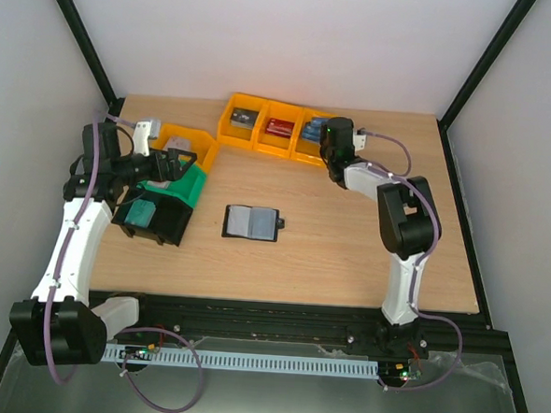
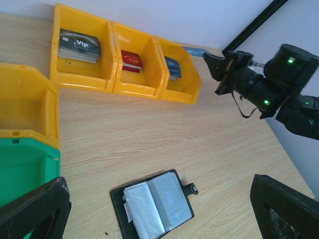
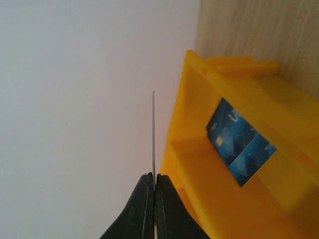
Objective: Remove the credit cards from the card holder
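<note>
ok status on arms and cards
Left end effector open, empty. Right end effector shut on card at right yellow bin. Card holder open, looks empty. Nothing blocking.

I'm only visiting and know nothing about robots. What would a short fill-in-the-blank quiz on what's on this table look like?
1. The card holder lies ___, its clear pockets showing.
2. The right gripper is shut on a thin card close to a bin coloured ___.
3. The middle bin of the back row holds a card coloured ___.
Missing words: open; yellow; red.
</note>
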